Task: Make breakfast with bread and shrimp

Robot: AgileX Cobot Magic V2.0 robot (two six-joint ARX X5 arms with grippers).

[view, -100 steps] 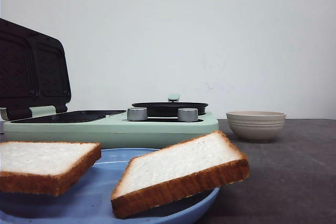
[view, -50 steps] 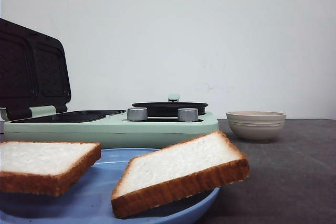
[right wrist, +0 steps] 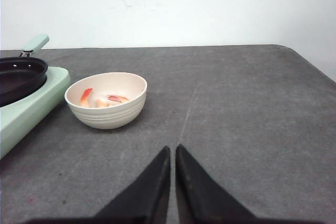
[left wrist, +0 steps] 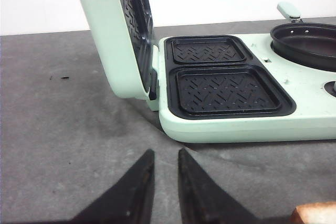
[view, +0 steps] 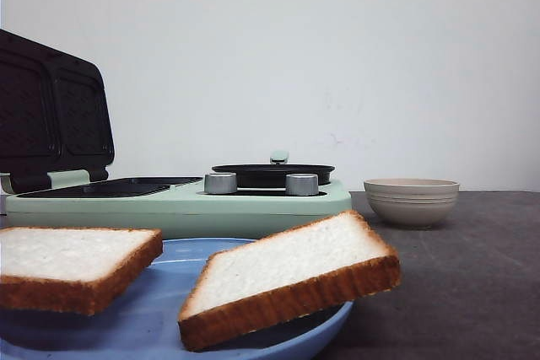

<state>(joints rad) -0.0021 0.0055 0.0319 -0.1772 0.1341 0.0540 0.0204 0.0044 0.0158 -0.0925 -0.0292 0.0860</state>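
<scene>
grey tabletop [right wrist: 252, 108] carries a blue plate [view: 160, 322] with two slices of bread [view: 287, 280]; right of it, shrimp [right wrist: 102, 99] lie in a beige bowl [right wrist: 106, 100]. left gripper [left wrist: 164, 167] stands narrowly parted, empty; right gripper [right wrist: 172, 157] nearly closed, empty.

In the front view the bowl [view: 411, 201] wall hides the shrimp [right wrist: 102, 98] inside it. The left bread slice [view: 72, 265] and the blue plate [view: 160, 314] beneath it are cut off by the frame edge. The sandwich maker's open lid [view: 52, 111] is cropped too.
</scene>
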